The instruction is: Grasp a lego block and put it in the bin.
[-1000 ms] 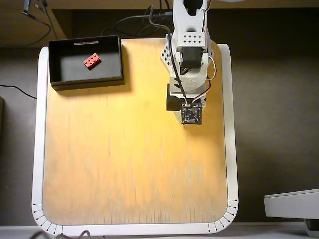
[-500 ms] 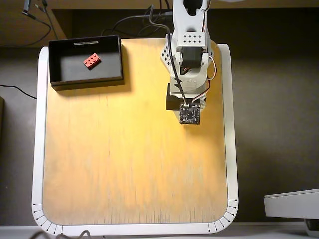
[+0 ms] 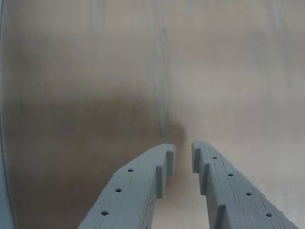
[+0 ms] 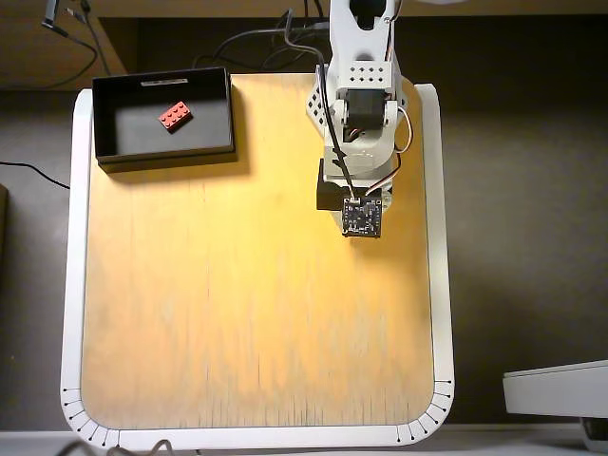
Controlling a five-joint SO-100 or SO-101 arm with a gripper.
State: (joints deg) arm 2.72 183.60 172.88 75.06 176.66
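A red lego block (image 4: 174, 115) lies inside the black bin (image 4: 106, 119) at the table's far left corner in the overhead view. In the wrist view my gripper (image 3: 181, 156) points out almost level over the bare wooden table (image 3: 86, 95). Its two grey-blue fingers (image 3: 143, 186) stand a small gap apart with nothing between them. In the overhead view the arm (image 4: 356, 133) is folded back at the far edge, right of the bin. The wrist camera board (image 4: 362, 217) hides the fingers there. No other block shows on the table.
The wooden table top (image 4: 247, 294) has a white rim (image 4: 74, 285) on all but the far edge. Cables run behind the table at the top. A grey-white object (image 4: 556, 388) sits off the table at the lower right.
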